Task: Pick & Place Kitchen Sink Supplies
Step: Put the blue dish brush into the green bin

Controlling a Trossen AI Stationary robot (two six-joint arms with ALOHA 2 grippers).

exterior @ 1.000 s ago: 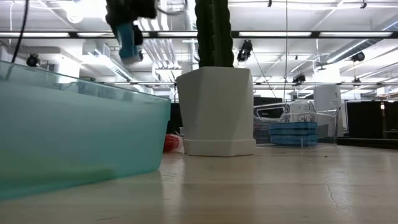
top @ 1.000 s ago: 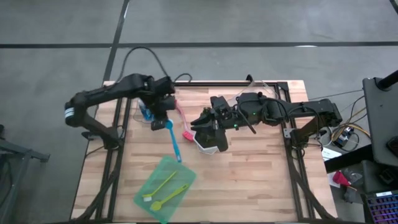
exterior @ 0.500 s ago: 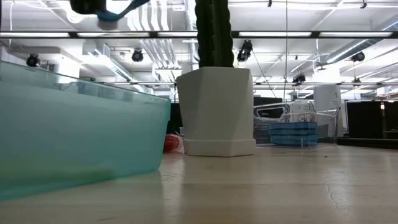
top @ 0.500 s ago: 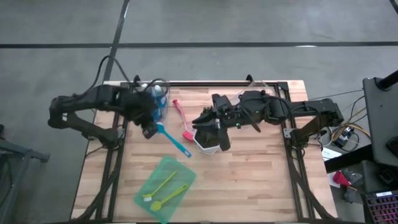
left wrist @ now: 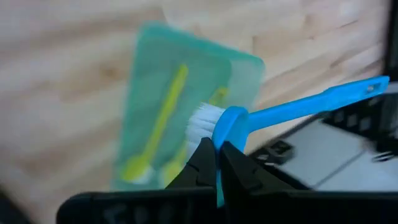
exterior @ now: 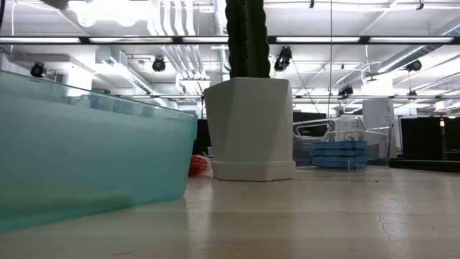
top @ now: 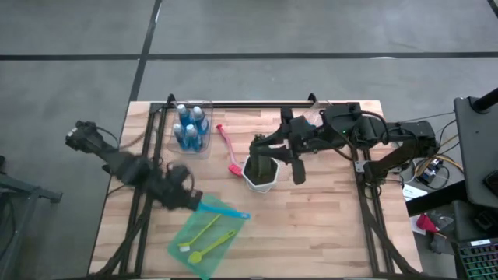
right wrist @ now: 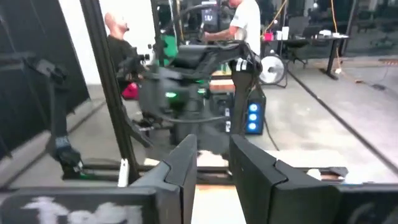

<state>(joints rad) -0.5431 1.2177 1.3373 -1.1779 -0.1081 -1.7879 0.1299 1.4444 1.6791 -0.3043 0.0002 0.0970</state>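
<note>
1. The left gripper (left wrist: 217,163) is clenched on the blue brush (top: 223,209), carrying it over the upper corner of the green sheet (top: 204,250) near the surface's front-left part.
2. A lime brush and a lime spoon already lie on that sheet, so the step in hand looks like placing.
3. Next move: lower the blue brush beside them, then let go.
4. The right gripper (right wrist: 211,163), fingers slightly parted and empty, waits above the white pot (top: 261,175) mid-surface.
</note>
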